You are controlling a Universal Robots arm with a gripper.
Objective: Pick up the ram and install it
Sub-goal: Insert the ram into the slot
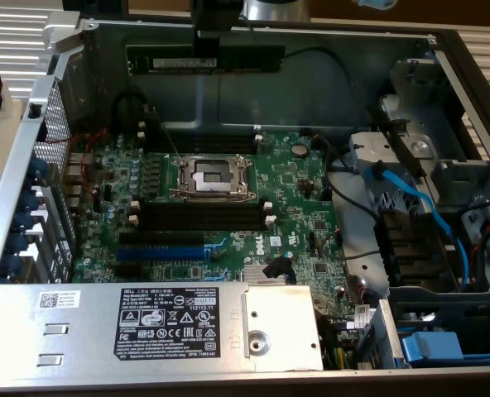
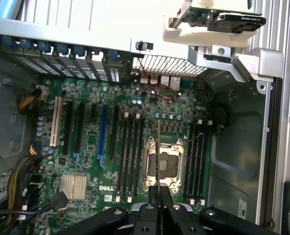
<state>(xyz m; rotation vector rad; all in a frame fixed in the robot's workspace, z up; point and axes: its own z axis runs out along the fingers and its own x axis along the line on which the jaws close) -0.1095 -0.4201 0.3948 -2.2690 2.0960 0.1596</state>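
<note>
The ram [image 1: 249, 58], a long dark-green stick with a pale label, hangs level and on edge above the back of the open computer case. My gripper [image 1: 207, 56] is shut on it near its middle. In the wrist view the ram [image 2: 157, 147] appears edge-on as a thin line running out from between the black fingertips [image 2: 167, 194] of my gripper [image 2: 159, 190]. It hangs over the CPU socket [image 2: 163, 164], between two banks of black slots [image 2: 130, 152] [image 2: 196, 161] on the green motherboard [image 1: 303, 190]. All the black slots [image 1: 204, 217] stand empty.
A blue slot [image 1: 162, 251] and further black slots lie at the board's front. A metal cover with a black label [image 1: 170, 327] spans the case front. Blue cables [image 1: 410, 198] and a drive bay fill the exterior view's right. A loose card [image 2: 223, 19] rests outside the case.
</note>
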